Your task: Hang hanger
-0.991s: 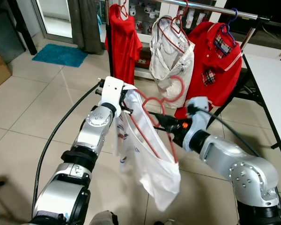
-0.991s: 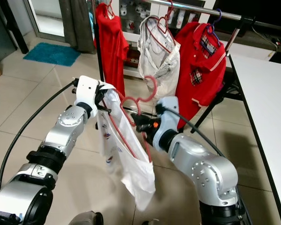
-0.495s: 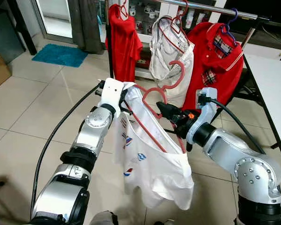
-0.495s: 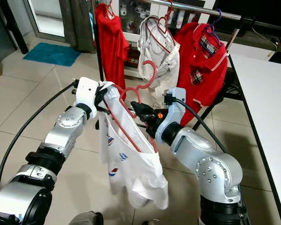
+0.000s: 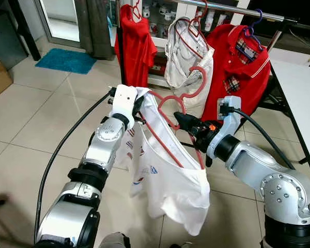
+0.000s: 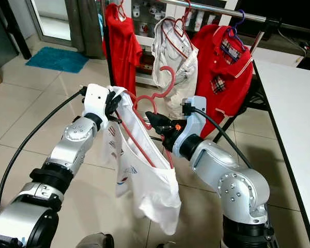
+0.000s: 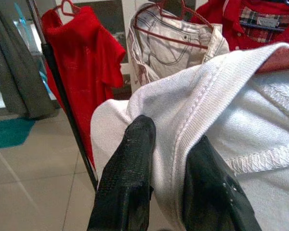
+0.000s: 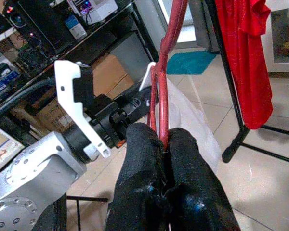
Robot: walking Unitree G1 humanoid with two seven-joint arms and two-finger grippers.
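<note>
Right wrist view had the right gripper (image 8: 163, 139) pinched tight on the red hanger (image 5: 168, 111), its two black fingers pressed together on the thin red wire. From the head camera that gripper (image 5: 182, 122) held the hanger just below its hook, out in front of the robot at chest height. The left gripper (image 7: 166, 154) was open around a fold of the white shirt (image 5: 168, 181) near its ribbed neckline, the cloth lying loose between the two pads; in the left eye view this gripper (image 5: 138, 107) sat at the shirt's upper corner, by one end of the hanger.

The shirt appeared to be threaded onto the hanger, one red arm running down inside the cloth, with the rest drooping loosely below both arms. So dressing the hanger looked largely done, though the shoulder at the left gripper seemed not fully settled. Hooking it on the rail (image 5: 232, 9) was not yet done; the hook was well short of and below it.

That rail carried a red shirt (image 5: 134, 41), a white garment (image 5: 188, 57) and a red polo (image 5: 240, 67), with a gap between the first two. Beyond lay pale floor tiles (image 5: 36, 119), a teal mat (image 5: 66, 60) by the doorway, and a white table (image 5: 302, 98) to the right.
</note>
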